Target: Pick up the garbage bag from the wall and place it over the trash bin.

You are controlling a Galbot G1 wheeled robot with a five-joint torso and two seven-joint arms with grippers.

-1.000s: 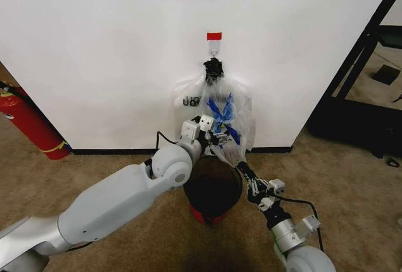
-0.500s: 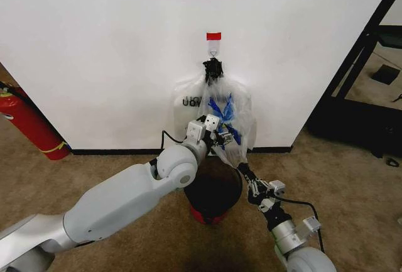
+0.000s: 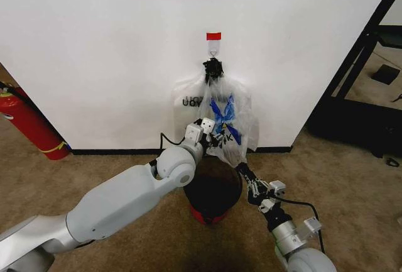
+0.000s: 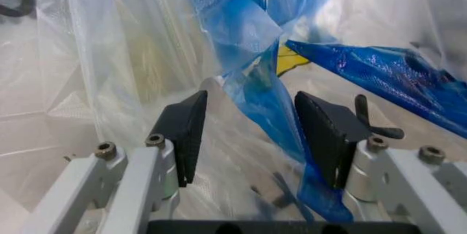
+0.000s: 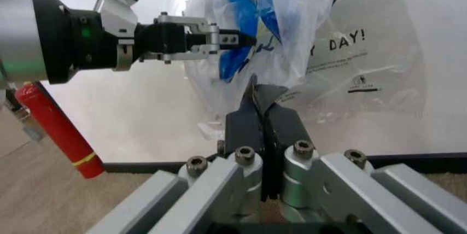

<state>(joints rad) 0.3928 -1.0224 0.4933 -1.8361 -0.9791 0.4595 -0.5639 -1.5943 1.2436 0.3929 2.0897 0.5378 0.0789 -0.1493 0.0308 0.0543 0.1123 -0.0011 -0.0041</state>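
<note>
The garbage bag point(image 3: 227, 116), see-through with blue patches, hangs from a hook point(image 3: 213, 51) on the white wall point(image 3: 107, 52), bunched at a black knot. My left gripper point(image 3: 217, 138) is open at the bag's lower half. In the left wrist view a blue-printed fold point(image 4: 257, 89) lies between the black fingers point(image 4: 186, 133) of the left gripper point(image 4: 255, 135). My right gripper point(image 3: 241, 170) is shut on the bag's bottom tip, seen close up as the right gripper point(image 5: 257, 89). The red trash bin point(image 3: 213, 190) stands on the floor right under the bag.
A second see-through bag with black lettering point(image 3: 188, 99) hangs behind the garbage bag. A red fire extinguisher point(image 3: 31, 124) leans at the wall on the left. A black frame point(image 3: 361, 58) stands at the right. A black baseboard point(image 3: 113, 151) meets brown carpet.
My left gripper has moved down a little and partly closed and the plastic folds have shifted around it. The right arm has stayed still.
</note>
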